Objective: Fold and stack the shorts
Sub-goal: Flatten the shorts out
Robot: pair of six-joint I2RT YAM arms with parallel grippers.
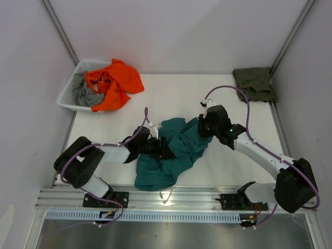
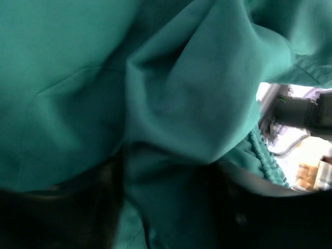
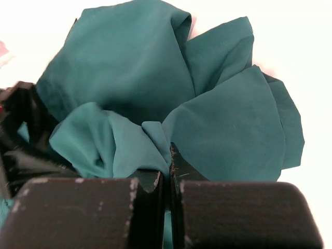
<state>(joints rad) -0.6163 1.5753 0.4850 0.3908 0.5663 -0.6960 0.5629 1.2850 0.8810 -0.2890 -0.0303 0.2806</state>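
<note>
The teal-green shorts [image 1: 174,155] lie crumpled in the middle of the table, their off-white cord [image 1: 166,196] trailing over the front rail. My left gripper [image 1: 164,148] is pushed into their left side. In the left wrist view teal cloth [image 2: 171,93] fills the frame, and a bunch of it sits between the dark fingers of my left gripper [image 2: 166,176], which is open. My right gripper [image 1: 203,127] is at the shorts' right edge. In the right wrist view the right gripper [image 3: 169,150] is shut on a teal fold [image 3: 155,135]. The olive-green shorts [image 1: 253,83] lie at the back right corner.
A white basket [image 1: 70,91] at the back left holds orange cloth [image 1: 115,83] and grey cloth [image 1: 85,95]. An aluminium rail [image 1: 197,197] runs along the near edge. Grey walls close in on both sides.
</note>
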